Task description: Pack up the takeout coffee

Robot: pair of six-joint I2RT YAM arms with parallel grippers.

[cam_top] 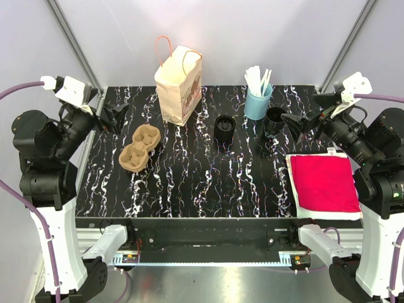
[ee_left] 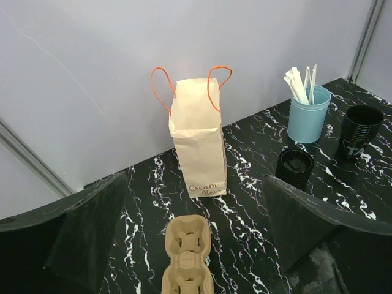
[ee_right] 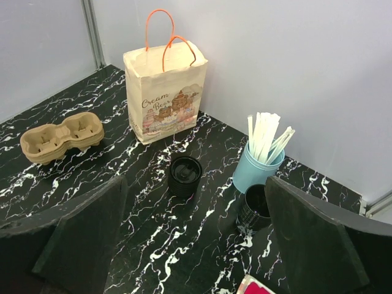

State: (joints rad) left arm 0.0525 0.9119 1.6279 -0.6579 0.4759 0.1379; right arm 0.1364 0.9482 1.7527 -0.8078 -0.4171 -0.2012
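Observation:
A black lidded coffee cup (cam_top: pixel 225 129) (ee_right: pixel 185 175) (ee_left: pixel 294 168) stands mid-table. A second black cup (cam_top: pixel 275 121) (ee_right: pixel 253 209) (ee_left: pixel 358 131) without a lid stands to its right. The cream paper bag (cam_top: pixel 178 84) (ee_left: pixel 199 146) (ee_right: pixel 164 92) with orange handles stands upright and open at the back. The brown cardboard cup carrier (cam_top: pixel 140 148) (ee_left: pixel 188 257) (ee_right: pixel 62 136) lies on the left. My left gripper (cam_top: pixel 117 117) (ee_left: pixel 193 245) hangs open above the left edge, near the carrier. My right gripper (cam_top: pixel 302 124) (ee_right: pixel 196 245) is open high above the table. Neither holds anything.
A blue cup (cam_top: pixel 257 101) (ee_right: pixel 258 166) (ee_left: pixel 307 113) holding white stirrers stands at the back right. A red cloth on a white tray (cam_top: pixel 324 184) lies at the front right. The grey back wall rises close behind the bag.

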